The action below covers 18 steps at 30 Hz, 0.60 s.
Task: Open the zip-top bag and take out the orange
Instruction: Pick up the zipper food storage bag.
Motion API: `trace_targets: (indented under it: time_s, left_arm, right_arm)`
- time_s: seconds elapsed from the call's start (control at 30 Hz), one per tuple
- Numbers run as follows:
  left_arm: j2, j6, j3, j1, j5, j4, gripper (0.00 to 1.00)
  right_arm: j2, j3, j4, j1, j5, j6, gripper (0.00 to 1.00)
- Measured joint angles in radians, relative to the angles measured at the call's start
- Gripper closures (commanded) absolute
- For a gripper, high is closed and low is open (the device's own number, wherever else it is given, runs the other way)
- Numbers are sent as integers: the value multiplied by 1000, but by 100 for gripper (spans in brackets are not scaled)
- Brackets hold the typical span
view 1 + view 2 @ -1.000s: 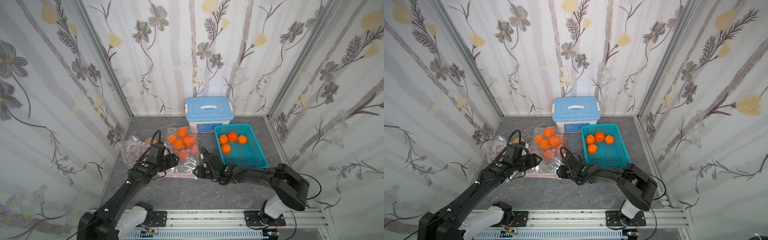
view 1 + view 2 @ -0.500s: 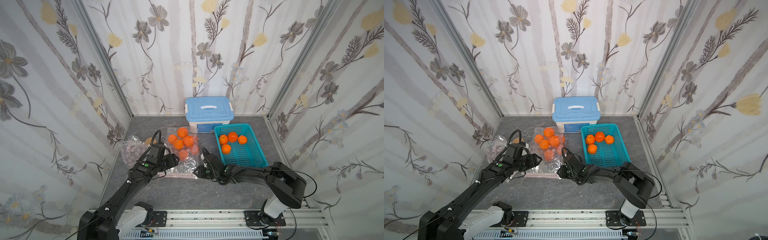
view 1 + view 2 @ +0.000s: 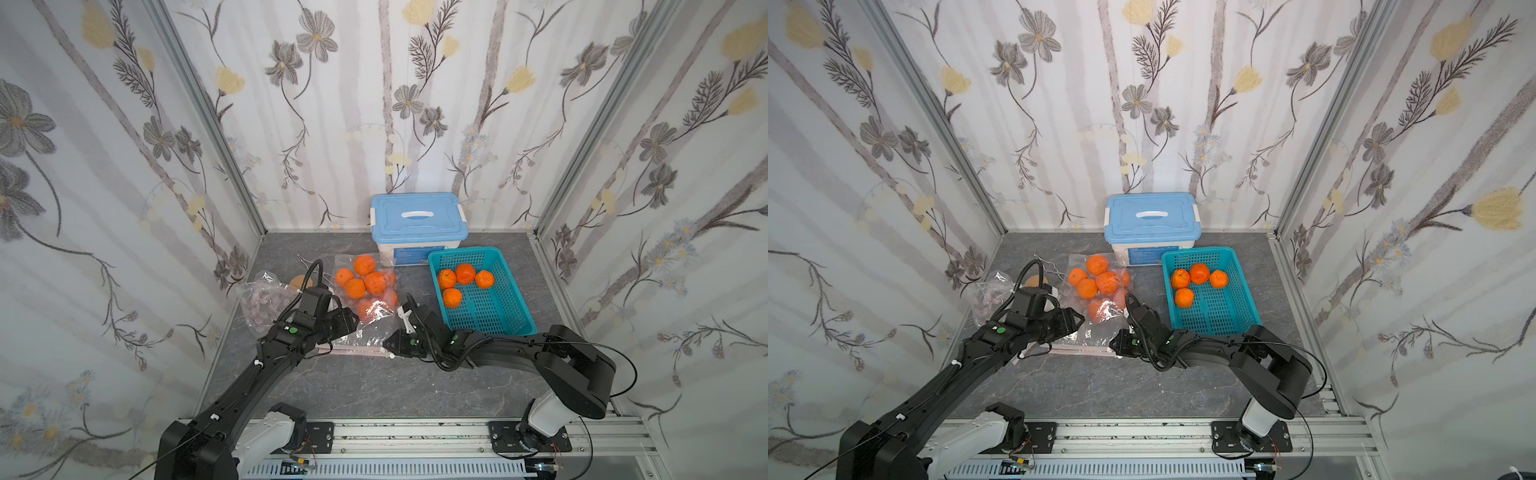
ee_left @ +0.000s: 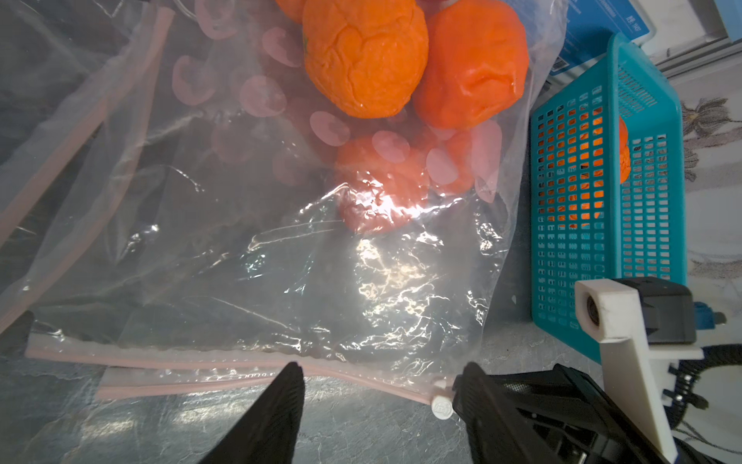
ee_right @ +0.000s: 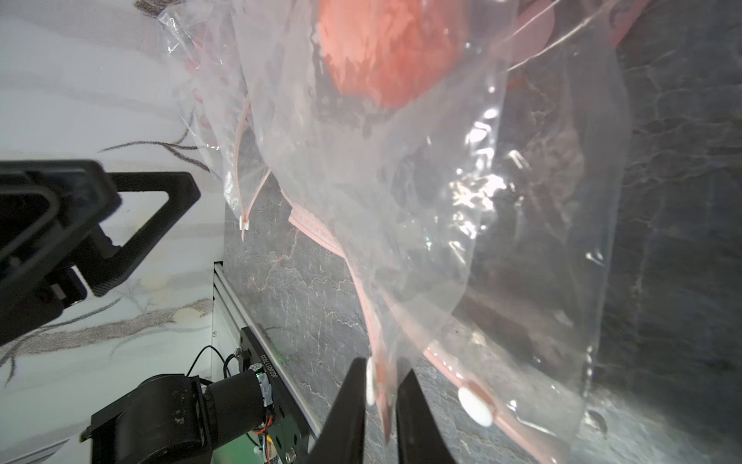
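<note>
The zip-top bag [image 3: 368, 328] is clear plastic printed with pale pink dots. It lies flat and crinkled on the counter [image 3: 374, 386], just beside the teal basket [image 3: 494, 307] on that basket's left. Its pink zip tracks [image 4: 180, 359] run along the end level with the basket's near corner (they lie apart over most of the mouth and meet at the white slider [image 4: 441, 406], at the corner closest to the basket), while several wrinkled oranges [image 3: 375, 282] bunch at the opposite end. Four loose oranges [image 3: 465, 273] sit inside the basket, toward its far end.
</note>
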Motion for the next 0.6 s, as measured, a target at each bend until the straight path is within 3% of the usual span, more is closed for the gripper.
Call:
trace_targets:
  time_s: [0.6]
  left_arm:
    - [11, 32, 43, -1, 44, -7, 37]
  right_arm:
    - [-51, -3, 16, -3, -20, 23, 100]
